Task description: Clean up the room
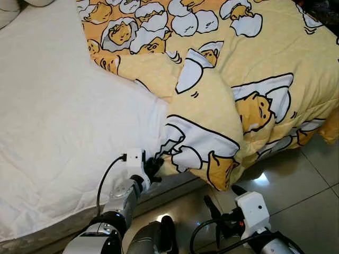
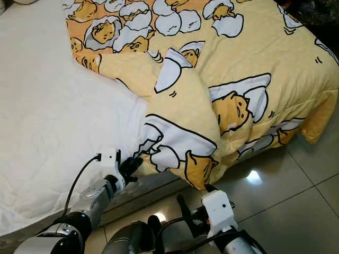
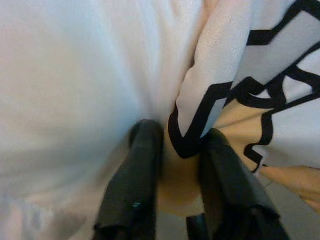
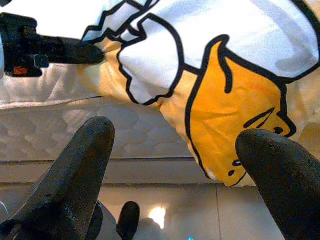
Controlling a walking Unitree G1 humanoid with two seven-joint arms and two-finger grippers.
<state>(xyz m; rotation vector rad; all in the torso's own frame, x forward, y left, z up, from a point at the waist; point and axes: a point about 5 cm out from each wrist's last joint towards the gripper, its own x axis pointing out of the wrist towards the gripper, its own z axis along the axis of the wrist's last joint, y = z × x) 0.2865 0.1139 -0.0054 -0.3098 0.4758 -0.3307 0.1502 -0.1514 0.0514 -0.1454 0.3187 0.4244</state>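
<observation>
A yellow blanket (image 1: pixel 265 53) printed with cartoon egg figures covers the right part of a bed, and one corner (image 1: pixel 204 153) is folded back and hangs over the bed's side. At the fold's left edge my left gripper (image 1: pixel 154 165) is shut on the blanket, with yellow fabric (image 3: pixel 181 170) pinched between its fingers (image 3: pixel 142 165). My right gripper (image 1: pixel 225 197) hangs higher, just in front of the drooping corner (image 4: pixel 235 105), open with nothing between its fingers (image 4: pixel 80 150).
A bare white quilted sheet (image 1: pixel 58 116) covers the bed's left part. The mattress side (image 4: pixel 100 135) runs below the blanket. Glossy tiled floor (image 1: pixel 307 196) lies to the right and below. Dark items (image 1: pixel 323 10) sit at the far right corner.
</observation>
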